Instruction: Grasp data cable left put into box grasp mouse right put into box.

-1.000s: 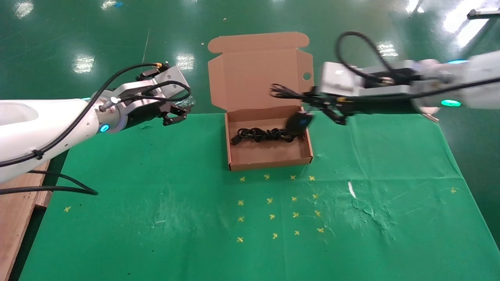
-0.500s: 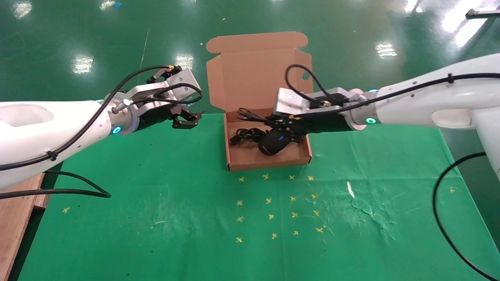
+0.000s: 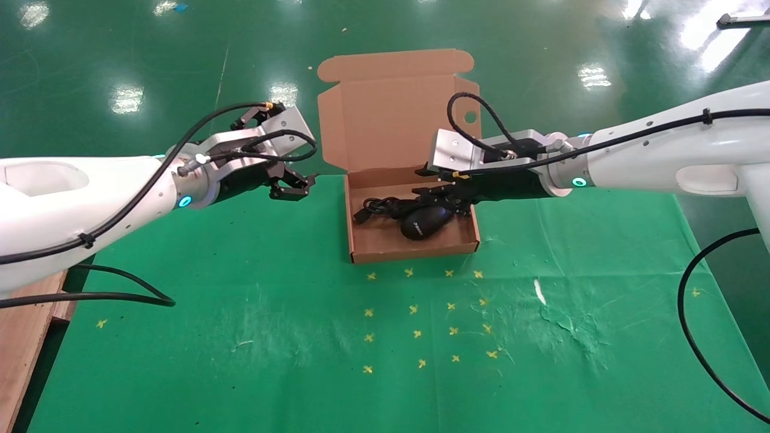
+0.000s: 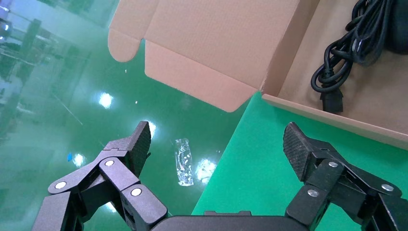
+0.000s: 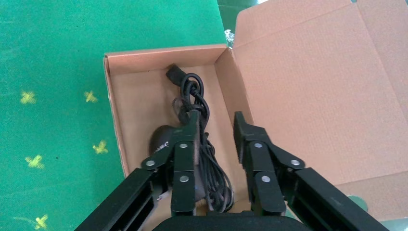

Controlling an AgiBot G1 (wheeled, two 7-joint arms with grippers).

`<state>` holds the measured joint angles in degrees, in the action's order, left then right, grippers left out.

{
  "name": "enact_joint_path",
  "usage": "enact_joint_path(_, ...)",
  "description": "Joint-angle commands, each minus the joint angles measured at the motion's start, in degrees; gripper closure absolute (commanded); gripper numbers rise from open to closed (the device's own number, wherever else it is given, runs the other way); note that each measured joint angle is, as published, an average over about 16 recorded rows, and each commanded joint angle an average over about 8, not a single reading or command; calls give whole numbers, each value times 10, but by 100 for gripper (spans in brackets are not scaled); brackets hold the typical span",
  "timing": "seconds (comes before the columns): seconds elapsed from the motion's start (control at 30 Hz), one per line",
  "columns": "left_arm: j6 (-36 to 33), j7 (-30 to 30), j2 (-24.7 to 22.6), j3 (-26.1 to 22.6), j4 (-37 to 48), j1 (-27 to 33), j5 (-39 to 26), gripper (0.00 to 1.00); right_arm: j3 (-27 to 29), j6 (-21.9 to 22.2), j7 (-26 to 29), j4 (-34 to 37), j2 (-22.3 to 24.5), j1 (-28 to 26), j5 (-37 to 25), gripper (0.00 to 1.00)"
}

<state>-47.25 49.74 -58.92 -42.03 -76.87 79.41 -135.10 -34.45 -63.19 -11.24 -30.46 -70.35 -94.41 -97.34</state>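
Note:
The brown cardboard box stands open at the table's far middle, lid back. The data cable lies coiled along the tray's far side, and the black mouse lies beside it toward the right wall. My right gripper hovers just over the tray's right part, open and holding nothing. In the right wrist view the gripper has its fingers apart above the mouse, its thin cord and the cable. My left gripper is open and empty, left of the box; the left wrist view also shows it open, with the cable in the box.
Yellow cross marks dot the green cloth in front of the box. A white scrap lies at front right. A wooden board is off the table's left edge. A clear plastic scrap lies on the floor.
My right gripper carried the mouse from the box's right edge into the tray, opened and let it go. My left gripper drifted slightly toward the box.

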Motion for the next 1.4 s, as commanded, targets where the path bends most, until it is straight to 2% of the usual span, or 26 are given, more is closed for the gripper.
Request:
enact_joint_path(0.03,0,0,0,0,0,0,0,0,0,-1,1,-3,1,0,-1,0)
enact_joint_path(0.37,3,-4,-4,-1,8,2,3,0,8,-14,14,-32,20,18,26,0)
enact_joint_path(1.1,3,-10,-3,-1,11,2,9,0,75,-94,93,-185,148,137,228,0)
enact_joint_path(1.23,-8,-21,4,7,12,-3,37,0,88,-109,107,-213,171,159,265,0)
enact_joint_path(1.4,-38,-51,23,27,13,-17,108,0,103,-128,125,-248,200,186,312,0)
